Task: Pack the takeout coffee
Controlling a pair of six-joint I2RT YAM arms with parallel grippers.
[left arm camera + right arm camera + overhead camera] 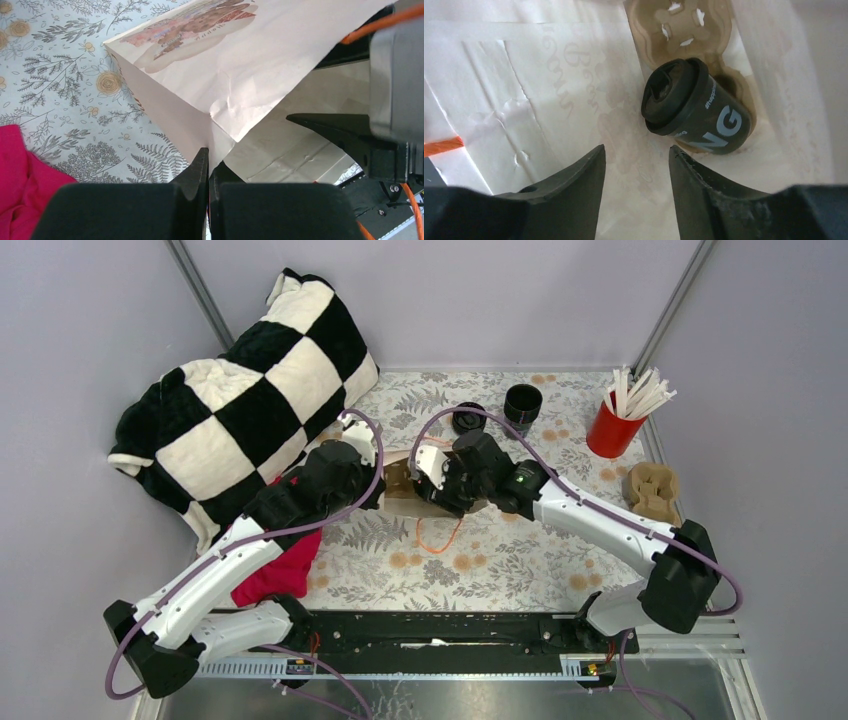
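Note:
The takeout coffee (694, 110), a small black cup with a round black lid and pale lettering, leans in a brown pulp cup carrier (679, 25) inside the white paper bag (240, 60). My right gripper (636, 152) is inside the bag, open and empty, with its fingertips just short of the cup and below it in the right wrist view. My left gripper (208, 157) is shut on the bag's edge at its mouth. In the top view the bag (400, 483) lies between the two wrists, and the cup is hidden there.
A lidless stack of black cups (522, 403) and a stack of lids (468, 418) stand at the back. A red cup of straws (612, 430) and spare carriers (652, 490) are at the right. A checkered blanket (250, 410) and red cloth (285, 570) are at the left. The bag's orange handle (437, 535) lies loose.

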